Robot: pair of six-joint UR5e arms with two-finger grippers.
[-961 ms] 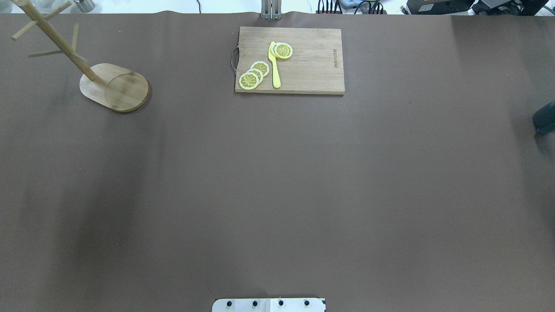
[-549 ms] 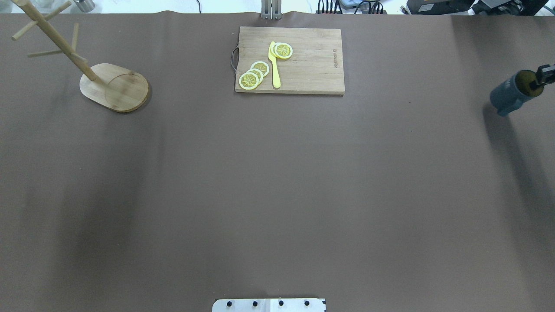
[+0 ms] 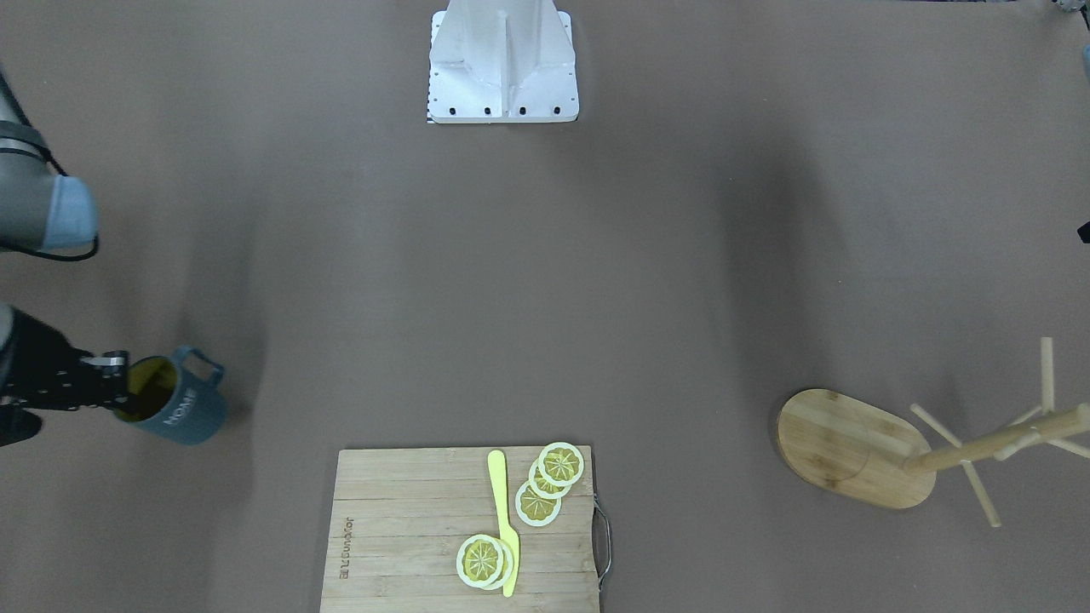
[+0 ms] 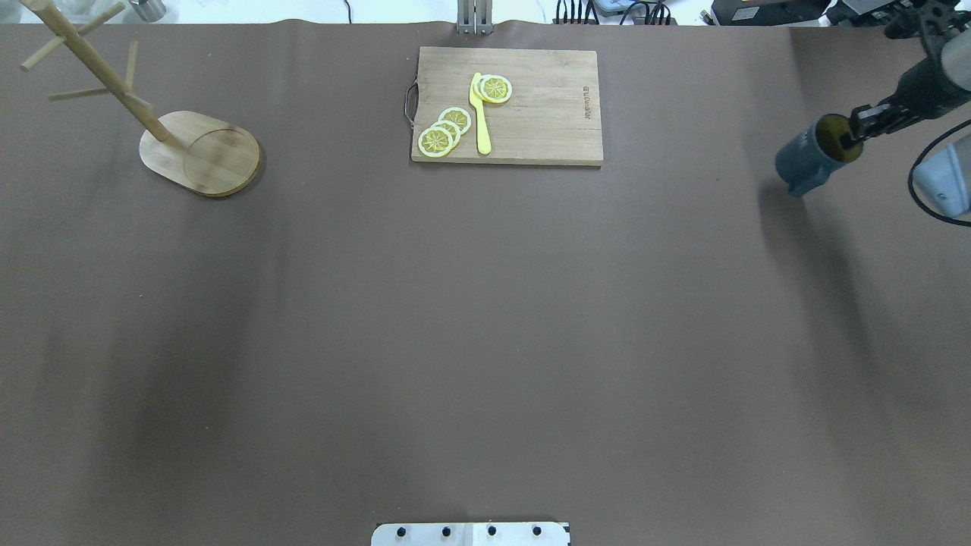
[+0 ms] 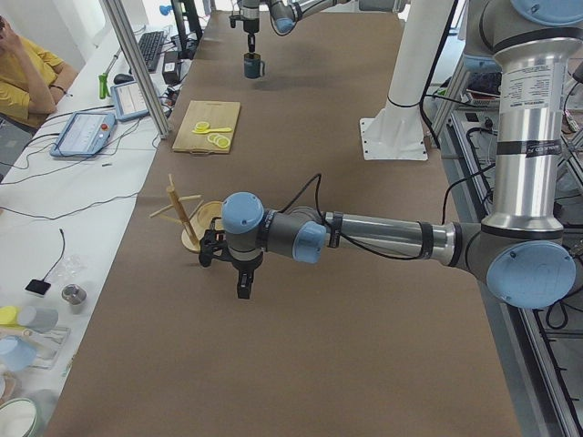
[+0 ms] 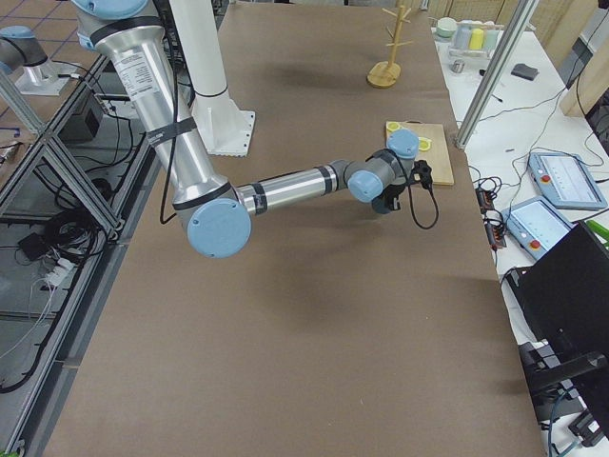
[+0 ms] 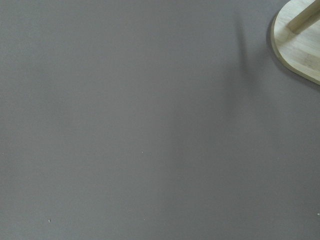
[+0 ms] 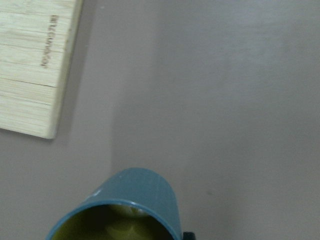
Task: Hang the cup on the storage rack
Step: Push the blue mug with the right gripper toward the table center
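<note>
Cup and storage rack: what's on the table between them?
The overhead view shows a cutting board with lemon slices and a yellow knife between the cup and the storage rack.

A dark blue-green cup (image 3: 180, 415) with a loop handle is held up by its rim over the table (image 3: 545, 298). White "HOME" letters are seen on its side, and yellow-green is seen inside. A light wooden storage rack (image 3: 854, 449) with thin pegs is stood upright, well apart from it.
</note>
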